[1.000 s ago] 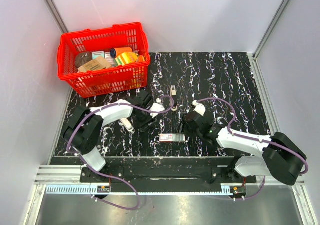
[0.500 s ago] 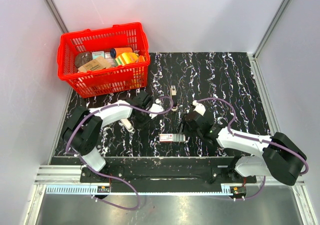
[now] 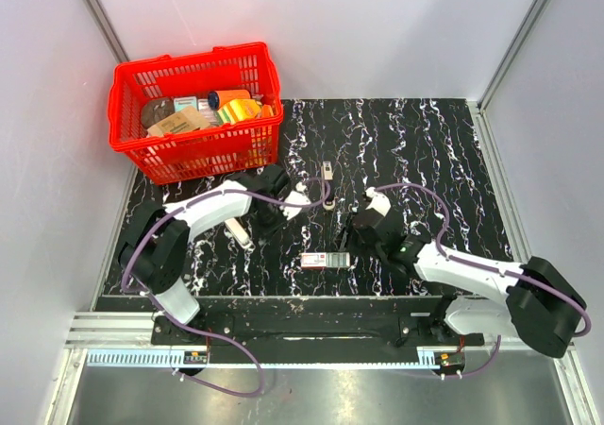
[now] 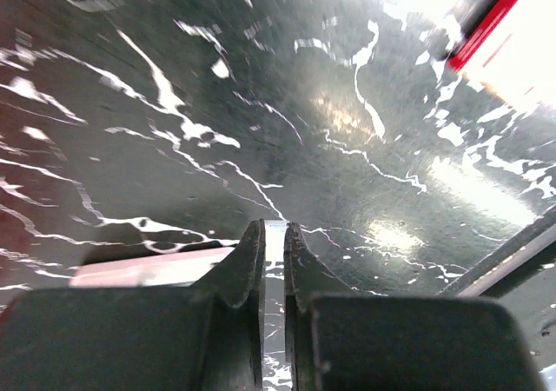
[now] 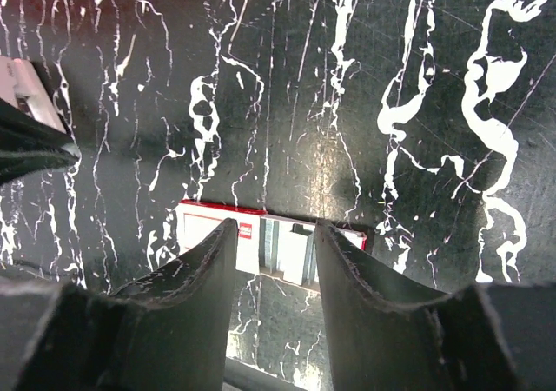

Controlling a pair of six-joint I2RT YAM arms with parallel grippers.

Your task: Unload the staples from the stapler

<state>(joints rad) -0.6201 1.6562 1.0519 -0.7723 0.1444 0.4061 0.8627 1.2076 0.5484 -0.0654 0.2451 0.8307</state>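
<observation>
The stapler (image 3: 327,171), small and dark with a pale top strip, lies alone on the black marbled table (image 3: 425,151), beyond both grippers. My left gripper (image 3: 262,215) (image 4: 274,228) is shut, its tips low over the table just above a white oblong piece (image 3: 241,234) (image 4: 148,267). A small pale piece shows in the thin slit between its fingers. My right gripper (image 3: 347,241) (image 5: 274,228) hangs open over a small red-and-white box (image 3: 326,261) (image 5: 208,230), whose open end shows strips of staples (image 5: 291,250). Neither gripper touches the stapler.
A red basket (image 3: 132,146) full of packets stands at the far left corner, and the red-and-white box's edge shows in the left wrist view. The table's near edge runs just in front of the red-and-white box. Grey walls close in the left, right and back.
My left gripper has closed from about half open to shut and has shifted slightly. My right gripper has narrowed a little and risen slightly. The stapler and box have not moved.
</observation>
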